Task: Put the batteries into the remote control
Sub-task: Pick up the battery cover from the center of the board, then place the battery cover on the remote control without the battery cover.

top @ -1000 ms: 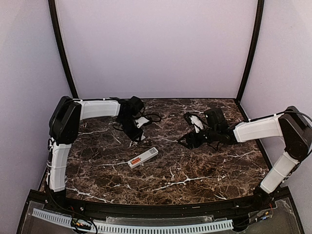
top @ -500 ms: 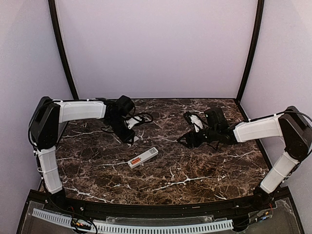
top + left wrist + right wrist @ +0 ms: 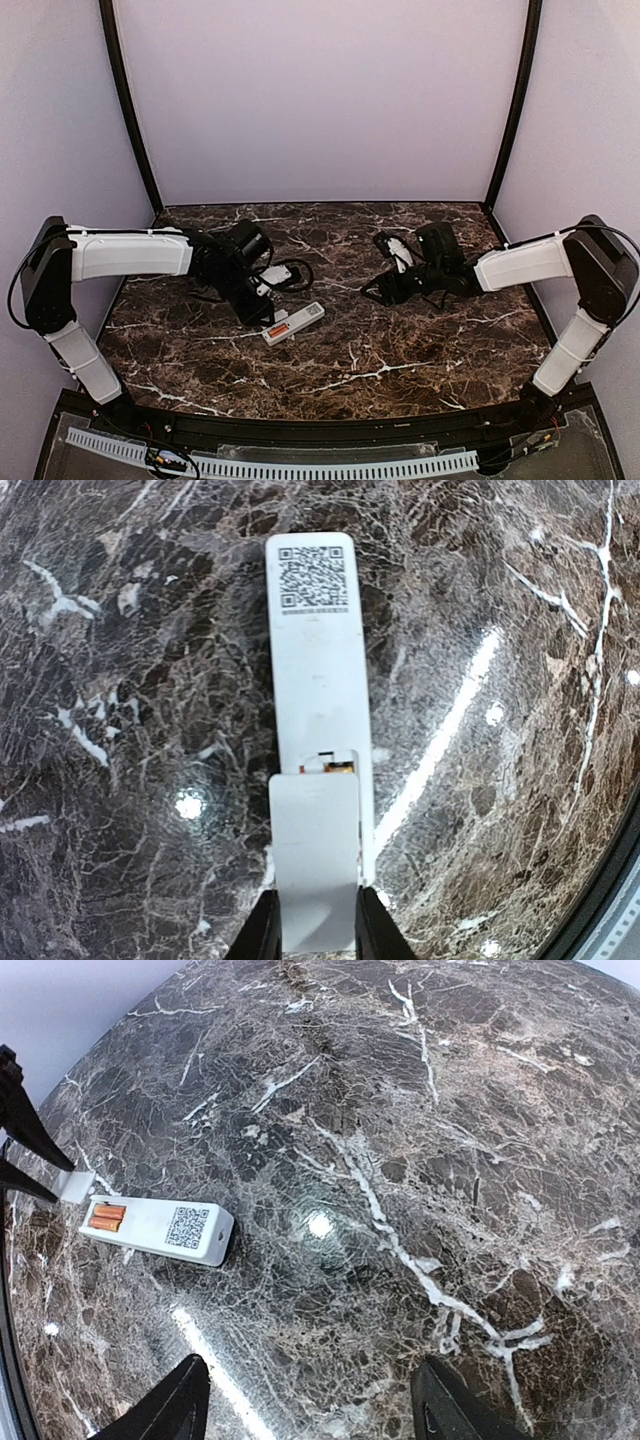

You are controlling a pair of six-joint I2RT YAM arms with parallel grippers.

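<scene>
Left wrist | left tool (image 3: 318, 932) pinches white cover (image 3: 315, 860) overlapping remote control (image 3: 318, 670) | right tool (image 3: 310, 1400) wide, empty

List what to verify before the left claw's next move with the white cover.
1. Both orange-red cylindrical batteries seated in the slim white plastic remote control: ok.
2. The flat white plastic cover clamped in the left claw: ok.
3. Cover lined up with the remote's length: ok.
4. Slot closed: not ok, batteries exposed.
5. The right claw open, apart from the remote: ok.
6. Battery polarity: cannot tell.
</scene>
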